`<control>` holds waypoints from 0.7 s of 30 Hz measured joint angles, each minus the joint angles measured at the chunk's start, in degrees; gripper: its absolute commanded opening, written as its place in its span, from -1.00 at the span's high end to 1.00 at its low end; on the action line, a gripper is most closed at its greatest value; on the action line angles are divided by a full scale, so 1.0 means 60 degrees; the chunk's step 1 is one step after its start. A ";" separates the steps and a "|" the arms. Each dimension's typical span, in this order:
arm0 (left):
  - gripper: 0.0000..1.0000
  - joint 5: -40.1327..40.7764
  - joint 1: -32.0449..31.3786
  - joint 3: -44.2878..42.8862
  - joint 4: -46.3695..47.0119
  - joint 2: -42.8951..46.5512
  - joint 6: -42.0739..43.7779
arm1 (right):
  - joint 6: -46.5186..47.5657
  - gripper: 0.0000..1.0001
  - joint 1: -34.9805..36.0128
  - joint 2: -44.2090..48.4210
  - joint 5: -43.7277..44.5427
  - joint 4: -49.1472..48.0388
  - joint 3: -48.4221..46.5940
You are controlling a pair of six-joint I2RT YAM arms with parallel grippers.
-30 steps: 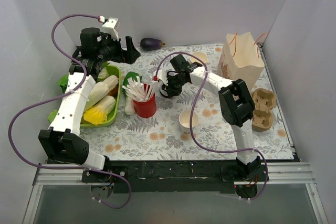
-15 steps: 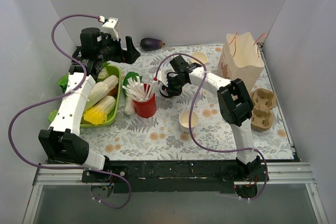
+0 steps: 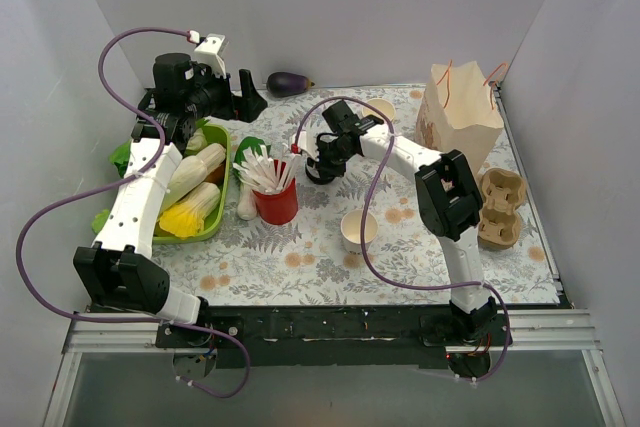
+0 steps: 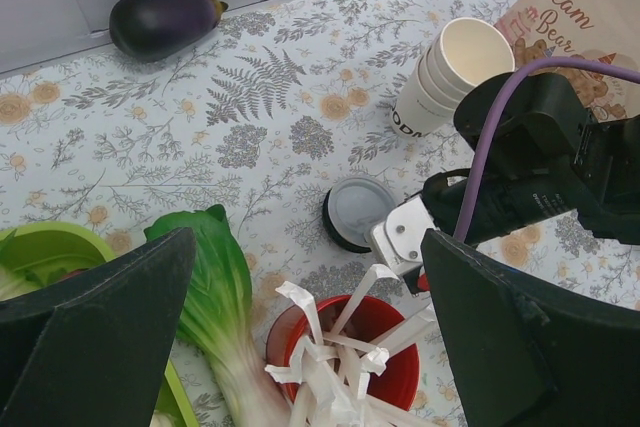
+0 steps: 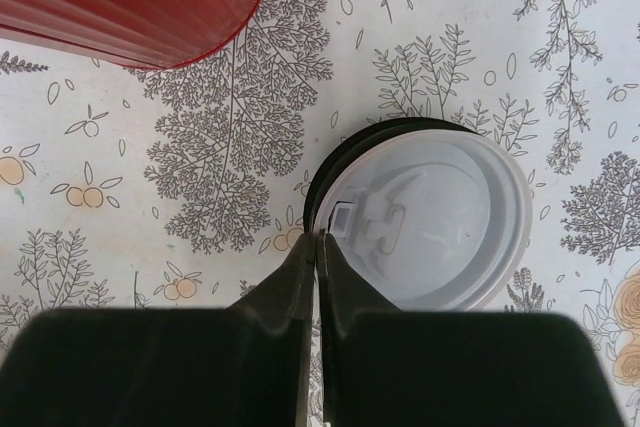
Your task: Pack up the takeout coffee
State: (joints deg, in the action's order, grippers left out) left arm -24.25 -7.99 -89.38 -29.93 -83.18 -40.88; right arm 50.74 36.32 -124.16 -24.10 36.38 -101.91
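Right fingers (image 5: 308, 269) have closed at the white lid (image 5: 430, 217), touching its rim.

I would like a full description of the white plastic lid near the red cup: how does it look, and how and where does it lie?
The white plastic lid is round, thin and slightly see-through, with a raised rim and a moulded sip tab near the edge that faces the right pincer. It lies flat on a flat black lid, a little off centre, so a black crescent shows beside it. Both rest on the floral tablecloth. The pincer's tips, almost together, seem to pinch the white lid's rim.
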 measured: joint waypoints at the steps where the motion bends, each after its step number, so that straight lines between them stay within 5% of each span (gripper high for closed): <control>1: -0.96 -0.0011 0.0000 0.0000 -0.0004 0.0000 -0.0004 | -0.0004 0.95 -0.0011 0.0000 -0.0004 0.0007 -0.0004; 16: -0.96 -0.0288 0.0076 0.0007 0.0095 -0.0182 -0.0076 | -0.1228 0.97 -0.0725 -0.0838 -0.1588 0.1712 -0.1555; 17: -0.96 -0.0299 0.0084 0.0007 0.0098 -0.0182 -0.0076 | -0.1268 0.86 -0.0747 -0.0863 -0.1657 0.1785 -0.1555; 21: -0.96 -0.0335 0.0091 0.0007 0.0084 -0.0182 -0.0076 | -0.1555 0.97 -0.0754 -0.0929 -0.1854 0.1938 -0.1552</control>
State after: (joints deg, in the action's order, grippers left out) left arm -26.26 -7.44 -89.34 -29.43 -84.27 -41.34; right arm 41.41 31.79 -129.73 -35.22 48.01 -111.22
